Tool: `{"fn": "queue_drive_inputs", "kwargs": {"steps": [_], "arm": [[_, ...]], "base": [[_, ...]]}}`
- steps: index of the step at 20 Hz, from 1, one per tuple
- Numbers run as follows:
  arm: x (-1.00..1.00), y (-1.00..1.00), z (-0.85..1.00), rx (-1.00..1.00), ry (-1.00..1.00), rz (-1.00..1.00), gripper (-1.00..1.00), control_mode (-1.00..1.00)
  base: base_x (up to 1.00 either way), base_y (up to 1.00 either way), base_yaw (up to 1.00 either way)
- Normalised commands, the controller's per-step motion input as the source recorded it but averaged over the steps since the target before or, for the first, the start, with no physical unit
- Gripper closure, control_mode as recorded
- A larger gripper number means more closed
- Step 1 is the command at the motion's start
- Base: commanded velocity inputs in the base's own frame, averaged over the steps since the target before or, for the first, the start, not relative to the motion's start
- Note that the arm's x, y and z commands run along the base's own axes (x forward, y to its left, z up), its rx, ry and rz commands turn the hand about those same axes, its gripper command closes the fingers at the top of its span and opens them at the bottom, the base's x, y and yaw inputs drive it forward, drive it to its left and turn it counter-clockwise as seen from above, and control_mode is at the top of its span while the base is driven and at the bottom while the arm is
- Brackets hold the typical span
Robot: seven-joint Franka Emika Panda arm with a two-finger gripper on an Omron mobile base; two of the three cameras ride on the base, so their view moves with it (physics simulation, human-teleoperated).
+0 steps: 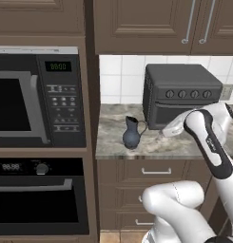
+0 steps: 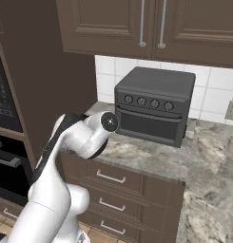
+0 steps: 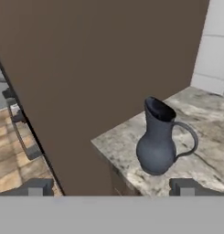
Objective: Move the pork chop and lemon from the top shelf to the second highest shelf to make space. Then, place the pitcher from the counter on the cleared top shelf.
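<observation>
Where the tall brown cabinet column [image 1: 89,95] divides the wall, the left base view shows a built-in microwave [image 1: 39,97] at 9 o'clock with a wall oven [image 1: 39,197] below it at 7 o'clock. The right base view catches only a sliver of these at its left edge. Upper cabinets [image 2: 151,23] span 12 o'clock in both base views, and drawer fronts [image 2: 118,190] sit under the marbled counter [image 2: 151,159]. The right base view alone shows the counter turning a corner and running toward 4 o'clock.

The white arm [image 1: 208,142] rises from 5 o'clock in the left base view, its forearm crossing in front of the dark toaster oven [image 1: 182,95]. From the right base view the same toaster oven [image 2: 153,104] stands unobstructed at centre.

The pitcher [image 1: 131,134] stands upright on the counter, near the left end and just left of the toaster oven. In the right base view the arm's wrist covers that spot. The hand view shows the pitcher [image 3: 160,141] close at 4 o'clock, handle toward 3 o'clock, spout toward 11 o'clock, near the counter's front edge.

The gripper [image 3: 111,187] hangs to the right of the pitcher, fingertips [image 3: 35,187] spread wide and touching nothing.
</observation>
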Motion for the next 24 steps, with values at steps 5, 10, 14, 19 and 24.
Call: {"fn": "queue_drive_inputs", "kwargs": {"steps": [5, 10, 14, 19, 24], "arm": [[0.51, -0.09, -0.01, 0.15, -0.03, 0.06, -1.00, -1.00], [0.46, -0.01, -0.02, 0.03, -0.01, 0.08, -1.00, -1.00], [0.32, -0.24, -0.18, 0.00, 0.00, 0.17, -1.00, -1.00], [0.27, -0.36, -0.43, 0.00, -0.04, 0.21, -1.00, -1.00], [0.34, -0.04, -0.36, 0.00, -0.04, 0.15, -1.00, -1.00]], "base": [[0.00, 0.00, 0.00], [0.00, 0.00, 0.00], [0.00, 0.00, 0.00], [0.00, 0.00, 0.00], [0.00, 0.00, 0.00]]}}
